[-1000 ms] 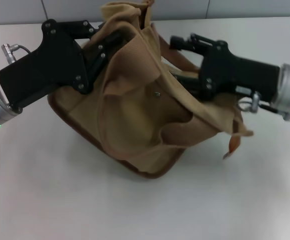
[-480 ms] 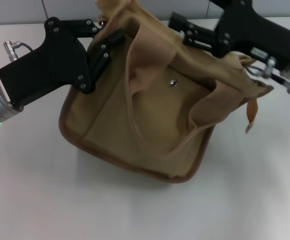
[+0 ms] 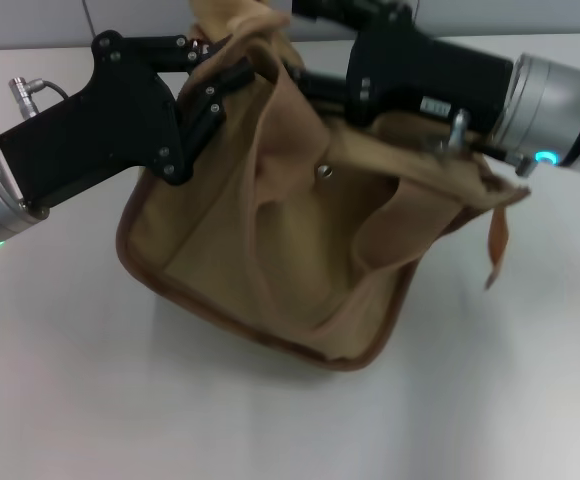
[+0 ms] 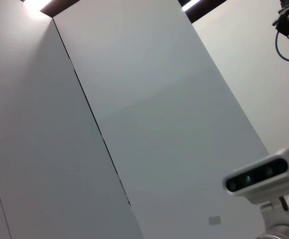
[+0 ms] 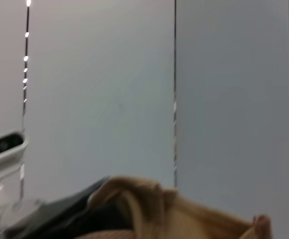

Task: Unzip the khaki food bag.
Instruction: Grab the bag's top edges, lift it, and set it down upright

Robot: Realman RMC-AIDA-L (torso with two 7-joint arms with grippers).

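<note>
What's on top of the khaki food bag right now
Both grippers are at the khaki food bag's top edge: the left gripper at its left corner, the right gripper across the opening. The zipper and fingertips are hidden by fabric.

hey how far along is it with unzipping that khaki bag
Done: the khaki food bag is tilted up off the table, left tool at its top corner. In hand: right tool reaches along the top edge. Left: the zipper is hidden, so opening is unconfirmed.

No readable text anywhere. Only candidate: a small white label [image 3: 436, 104] on the black housing of the right arm, head view; its characters can't be made out. Both wrist views show plain panels with no legible markings.
</note>
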